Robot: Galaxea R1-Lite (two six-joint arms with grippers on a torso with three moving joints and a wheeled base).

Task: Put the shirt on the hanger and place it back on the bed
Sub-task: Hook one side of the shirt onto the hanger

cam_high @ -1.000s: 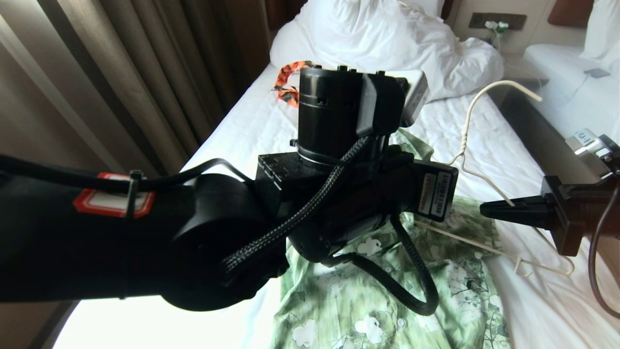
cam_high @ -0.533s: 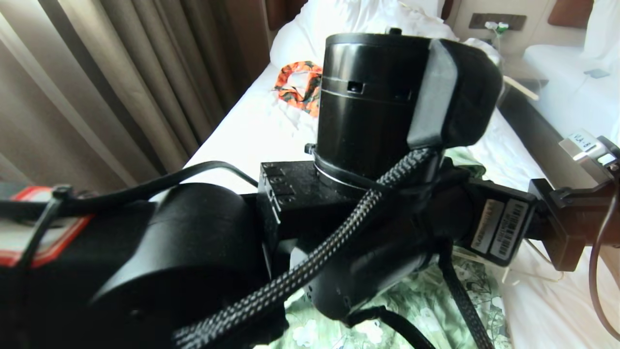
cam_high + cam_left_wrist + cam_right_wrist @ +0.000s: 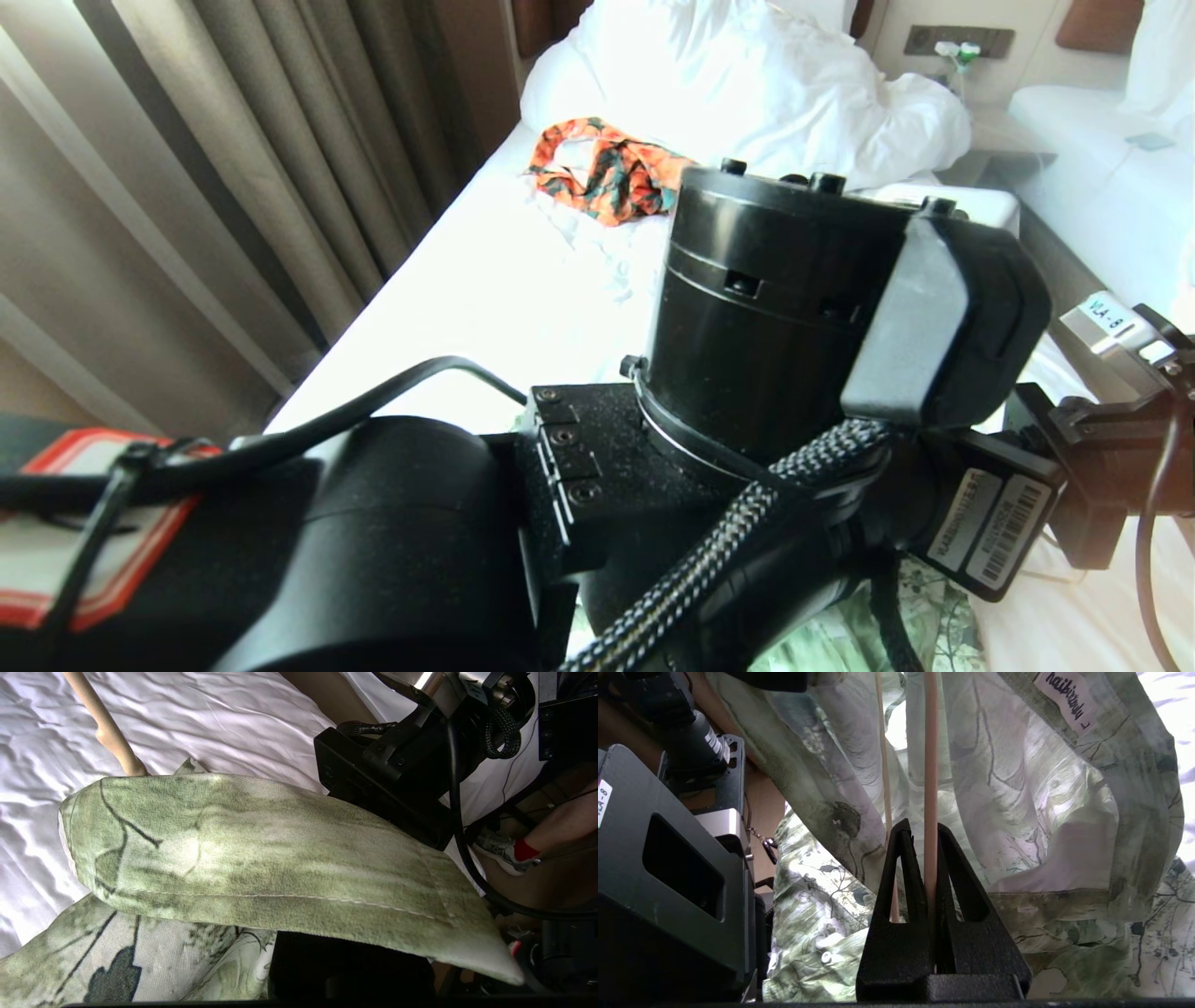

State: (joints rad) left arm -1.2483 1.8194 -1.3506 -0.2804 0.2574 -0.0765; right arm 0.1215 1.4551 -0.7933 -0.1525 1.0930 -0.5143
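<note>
1. While the left arm fills most of the head view, the step in hand looks like threading: the hanger (image 3: 930, 788) is going inside the shirt (image 3: 1045, 826), whose pale green cloth drapes round the cream wire.
2. Right hand (image 3: 930, 833), at the right edge of the scene: pressed together, pinching a bar of the hanger between its black fingers (image 3: 901, 882).
3. Left hand: its fingers are hidden under the cloth, though they read as pressed together; a fold of the shirt lies across the wrist view, looking lifted off the bed (image 3: 196, 714), but I cannot tell for sure it is the grip that carries it.
4. Shirt sits near the middle of the bed, just under both arms; the hanger's cream neck (image 3: 107, 728) pokes out past the fold.
5. Far off by the pillow (image 3: 747, 84) lies an orange-and-teal garment (image 3: 607, 173), well apart.
6. Next move, by my reckoning: seat a hanger shoulder into the sleeve side while the cloth is held open, minding snags at the collar.
</note>
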